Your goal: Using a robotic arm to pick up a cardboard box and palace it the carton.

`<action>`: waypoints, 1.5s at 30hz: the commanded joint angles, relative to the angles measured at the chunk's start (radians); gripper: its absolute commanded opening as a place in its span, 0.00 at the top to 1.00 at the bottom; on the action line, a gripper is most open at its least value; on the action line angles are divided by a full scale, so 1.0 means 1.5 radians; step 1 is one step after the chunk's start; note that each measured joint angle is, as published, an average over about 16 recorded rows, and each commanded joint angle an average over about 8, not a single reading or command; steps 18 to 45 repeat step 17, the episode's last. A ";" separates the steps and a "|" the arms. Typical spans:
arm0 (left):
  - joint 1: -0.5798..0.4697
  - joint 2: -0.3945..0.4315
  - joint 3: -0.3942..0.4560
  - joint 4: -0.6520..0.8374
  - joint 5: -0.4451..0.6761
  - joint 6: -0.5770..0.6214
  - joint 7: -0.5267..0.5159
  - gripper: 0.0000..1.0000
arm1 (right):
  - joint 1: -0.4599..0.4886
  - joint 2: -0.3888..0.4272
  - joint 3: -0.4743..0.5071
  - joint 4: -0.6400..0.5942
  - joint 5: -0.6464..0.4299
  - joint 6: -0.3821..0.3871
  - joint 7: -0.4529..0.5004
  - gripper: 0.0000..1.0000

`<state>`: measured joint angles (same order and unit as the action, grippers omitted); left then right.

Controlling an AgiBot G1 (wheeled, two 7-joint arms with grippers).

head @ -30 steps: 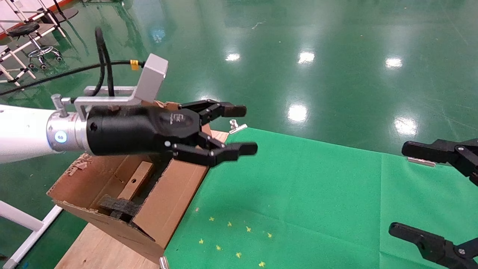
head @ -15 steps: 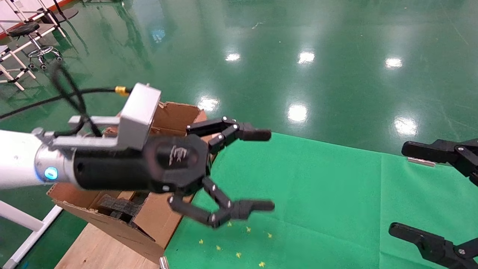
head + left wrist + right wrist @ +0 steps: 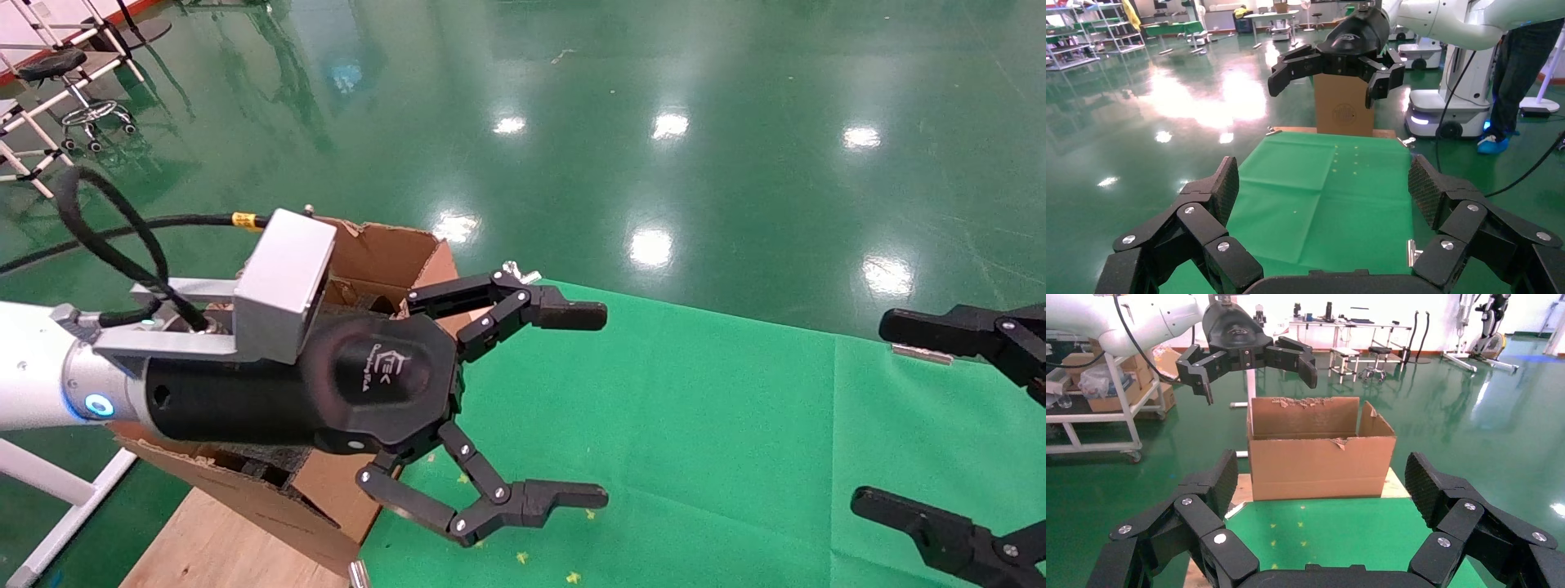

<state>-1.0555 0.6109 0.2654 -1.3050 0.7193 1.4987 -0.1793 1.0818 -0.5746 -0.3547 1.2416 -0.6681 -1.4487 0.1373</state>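
Green cloth (image 3: 695, 425) lies beneath the left claw (image 3: 584, 404), spread wide, empty.

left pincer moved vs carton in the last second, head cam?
Yes. The left pincer came nearer in the head view and spread wide open, now sitting in front of the carton, whose far flaps show above it. The right pincer is parked at the right edge, open.

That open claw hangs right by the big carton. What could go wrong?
1. The left gripper, open, hangs right by the carton; swinging low, it might catch a torn flap and shove it.
2. The black cable loops loosely behind its wrist and could snag.
The right gripper sits open over the green cloth.
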 commanded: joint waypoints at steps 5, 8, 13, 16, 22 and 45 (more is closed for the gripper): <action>-0.005 0.000 0.004 0.006 0.003 -0.001 -0.003 0.00 | 0.000 0.000 0.000 0.000 0.000 0.000 0.000 0.00; -0.007 0.000 0.005 0.008 0.004 -0.001 -0.003 0.00 | 0.000 0.000 0.000 0.000 0.000 0.000 0.000 0.00; -0.009 0.000 0.007 0.010 0.005 -0.001 -0.004 0.00 | 0.000 0.000 0.000 0.000 0.000 0.000 0.000 0.00; -0.010 0.000 0.007 0.011 0.006 -0.002 -0.005 0.00 | 0.000 0.000 0.000 0.000 0.000 0.000 0.000 0.00; -0.010 0.000 0.007 0.011 0.006 -0.002 -0.005 0.00 | 0.000 0.000 0.000 0.000 0.000 0.000 0.000 0.00; -0.010 0.000 0.007 0.011 0.006 -0.002 -0.005 0.00 | 0.000 0.000 0.000 0.000 0.000 0.000 0.000 0.00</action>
